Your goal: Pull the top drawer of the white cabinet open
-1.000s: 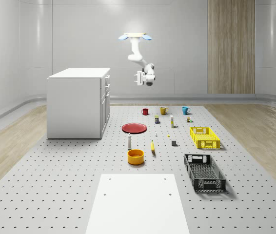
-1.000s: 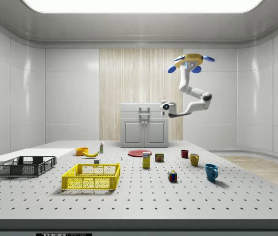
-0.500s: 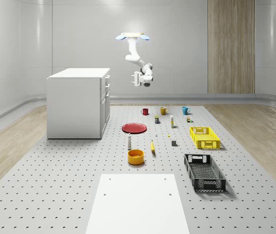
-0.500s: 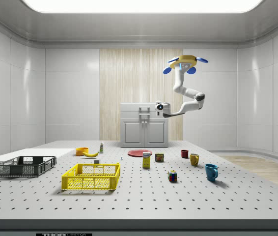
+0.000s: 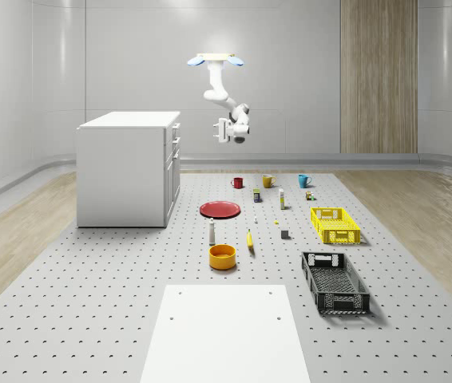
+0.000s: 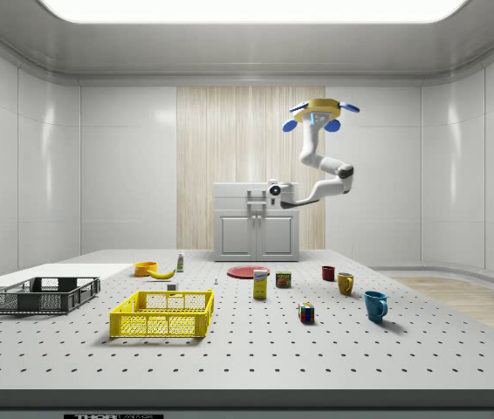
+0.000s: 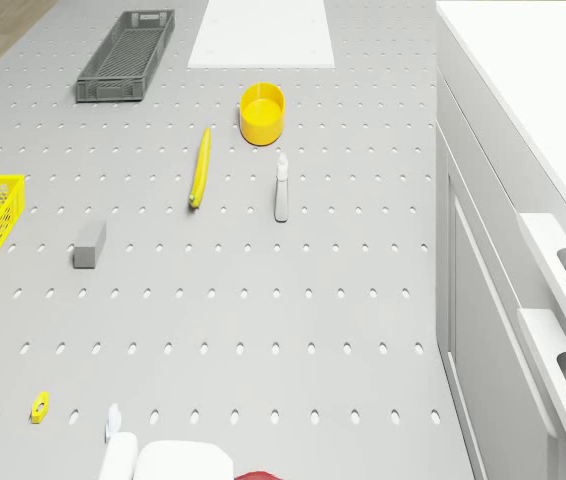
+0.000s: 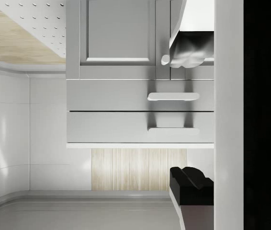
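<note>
Open air lies between the tool (image 5: 223,132) and the white cabinet (image 5: 127,169) front, with nothing in the gap. The drone (image 5: 216,58) hovers well above the red plate (image 5: 220,209) and mugs (image 5: 267,181), which sit low on the table (image 5: 90,303), beneath the path.

You'll find no readable text, label, brand, number or sign here but the "THORLABS" label on the table's front edge: the small can (image 6: 260,285) and box (image 6: 284,279) on the surface (image 6: 317,358) carry printing too tiny to read.
</note>
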